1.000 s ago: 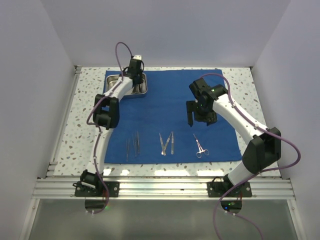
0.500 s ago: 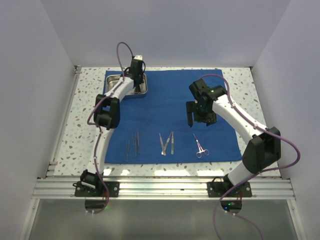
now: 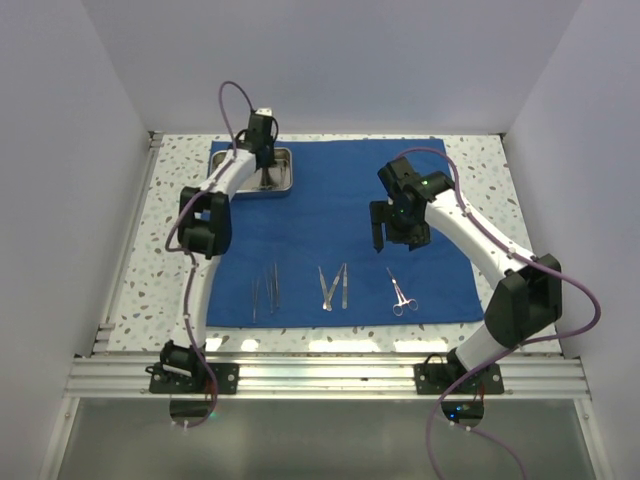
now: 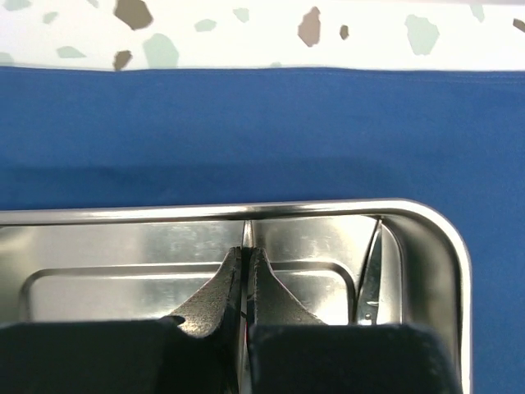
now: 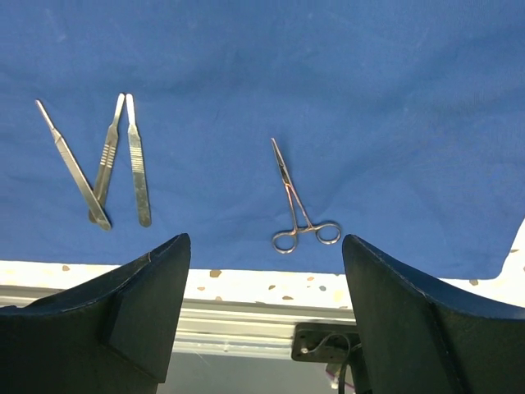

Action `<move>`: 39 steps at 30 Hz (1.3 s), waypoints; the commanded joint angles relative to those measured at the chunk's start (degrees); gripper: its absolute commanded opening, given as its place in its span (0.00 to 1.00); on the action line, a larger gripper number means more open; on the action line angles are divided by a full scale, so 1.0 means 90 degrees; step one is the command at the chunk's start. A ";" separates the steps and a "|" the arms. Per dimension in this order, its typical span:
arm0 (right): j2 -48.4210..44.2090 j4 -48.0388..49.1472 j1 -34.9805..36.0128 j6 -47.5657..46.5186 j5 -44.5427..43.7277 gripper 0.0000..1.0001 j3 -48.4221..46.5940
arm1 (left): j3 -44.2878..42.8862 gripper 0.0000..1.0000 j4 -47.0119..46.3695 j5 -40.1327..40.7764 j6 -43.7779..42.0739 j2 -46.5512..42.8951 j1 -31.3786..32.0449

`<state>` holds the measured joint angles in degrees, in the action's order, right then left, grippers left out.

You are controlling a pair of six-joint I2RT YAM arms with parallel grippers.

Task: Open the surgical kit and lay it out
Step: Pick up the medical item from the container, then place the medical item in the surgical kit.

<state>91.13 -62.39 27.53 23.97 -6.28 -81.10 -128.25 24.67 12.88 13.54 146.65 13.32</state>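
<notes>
The royal-blue cloth (image 3: 340, 200) lies spread flat on the table. The steel tray (image 3: 288, 172) sits on its far left corner. My left gripper (image 3: 266, 165) hangs inside the tray (image 4: 443, 246), shut (image 4: 246, 254) on a thin steel instrument that sticks out past the fingertips. Scissors (image 4: 371, 279) lean along the tray's right wall. My right gripper (image 3: 378, 232) hovers open and empty (image 5: 267, 271) above the cloth's right half. Thin tweezers (image 3: 265, 290), flat steel handles (image 3: 333, 287) and ring-handled forceps (image 3: 401, 292) lie in a row near the cloth's front edge.
The speckled tabletop (image 3: 170, 230) shows around the cloth. An aluminium rail (image 3: 330, 378) runs along the near edge, and white walls close in the left, right and back. The forceps (image 5: 295, 213) and handles (image 5: 123, 164) show below my right gripper.
My left arm has swung a little to the left and farther back over the tray. The right arm and the laid-out instruments have barely moved.
</notes>
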 commanded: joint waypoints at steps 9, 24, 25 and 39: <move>-0.0253 0.0282 0.0008 -0.0036 0.0278 0.78 -0.0188 | -0.0301 0.00 -0.0114 -0.0230 0.0068 -0.1187 -0.0220; 0.1503 0.2341 0.0008 0.0119 0.2855 0.81 -0.3173 | 0.0293 0.00 0.0033 -0.1363 0.0673 -0.2444 -0.0075; 0.1795 0.2729 -0.0002 0.0256 0.3098 0.81 -0.3312 | 0.0401 0.00 0.0013 -0.1547 0.0751 -0.2572 0.0023; 0.2687 0.4988 0.0008 0.2044 0.3560 0.79 -0.4085 | 0.0949 0.00 0.0306 -0.2359 0.1923 -0.3891 0.0961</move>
<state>116.84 -23.94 27.53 39.16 23.81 -115.48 -120.70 25.98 -6.70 28.03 115.59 21.65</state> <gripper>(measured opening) 0.799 0.020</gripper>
